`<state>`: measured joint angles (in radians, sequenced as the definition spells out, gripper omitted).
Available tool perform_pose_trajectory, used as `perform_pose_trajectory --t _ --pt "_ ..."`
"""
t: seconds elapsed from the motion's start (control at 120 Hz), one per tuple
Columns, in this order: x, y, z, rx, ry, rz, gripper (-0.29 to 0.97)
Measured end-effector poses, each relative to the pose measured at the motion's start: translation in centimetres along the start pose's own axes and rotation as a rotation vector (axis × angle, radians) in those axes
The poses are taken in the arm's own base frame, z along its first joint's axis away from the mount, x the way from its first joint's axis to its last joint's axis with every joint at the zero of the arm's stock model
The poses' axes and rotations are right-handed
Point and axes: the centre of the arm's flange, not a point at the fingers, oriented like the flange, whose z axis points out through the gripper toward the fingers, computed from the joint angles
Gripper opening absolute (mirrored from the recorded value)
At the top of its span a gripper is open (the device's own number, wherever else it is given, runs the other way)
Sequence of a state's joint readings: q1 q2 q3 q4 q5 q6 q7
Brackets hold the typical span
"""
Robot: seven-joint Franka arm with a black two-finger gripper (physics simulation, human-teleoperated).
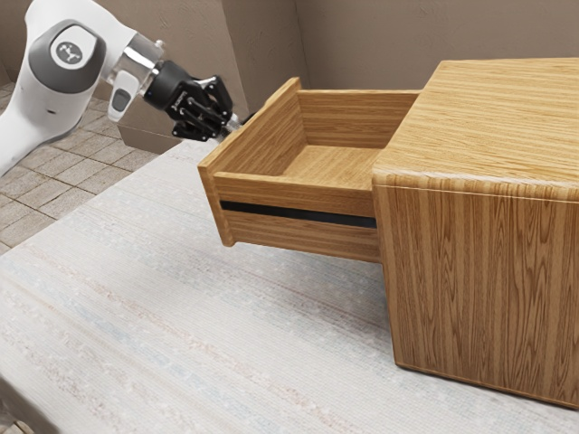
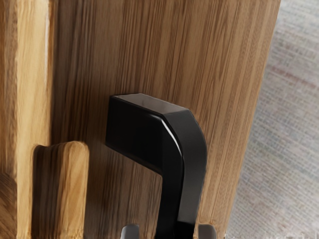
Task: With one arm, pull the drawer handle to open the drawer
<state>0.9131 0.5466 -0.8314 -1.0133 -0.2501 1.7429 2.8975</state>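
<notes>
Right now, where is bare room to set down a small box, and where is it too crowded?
Bare: the wide table on the near side of the open drawer and cabinet; the drawer's floor between its walls; the cabinet's flat top. Crowded: the drawer's front, where the gripper is at the black handle.
</notes>
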Motion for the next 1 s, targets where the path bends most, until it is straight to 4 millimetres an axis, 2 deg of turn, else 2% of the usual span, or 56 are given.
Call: perform_pose_trajectory --t 0.133,0.208,0.342,0.425,0.517,0.567,0.758,1.0 --pt "0.6 -0.4 -2.1 -0.026 -0.028 0.007 -0.01" --pt "1.2 -1.6 -3.2 -0.044 -0.043 0.022 0.04" --pt "4.3 -5.8 -6.7 -0.128 -0.1 0.07 0.1" --pt "6.8 -8.0 -9.1 -0.232 -0.141 0.059 0.21" --pt "9.7 -12.2 -7.5 -0.383 -0.137 0.061 0.35" --pt "10.9 -13.4 -6.7 -0.454 -0.129 0.021 0.42" --pt "15.6 -14.9 -9.0 -0.647 -0.197 -0.297 0.57" --pt "17.1 -13.8 -9.3 -0.698 -0.258 -0.745 0.65"
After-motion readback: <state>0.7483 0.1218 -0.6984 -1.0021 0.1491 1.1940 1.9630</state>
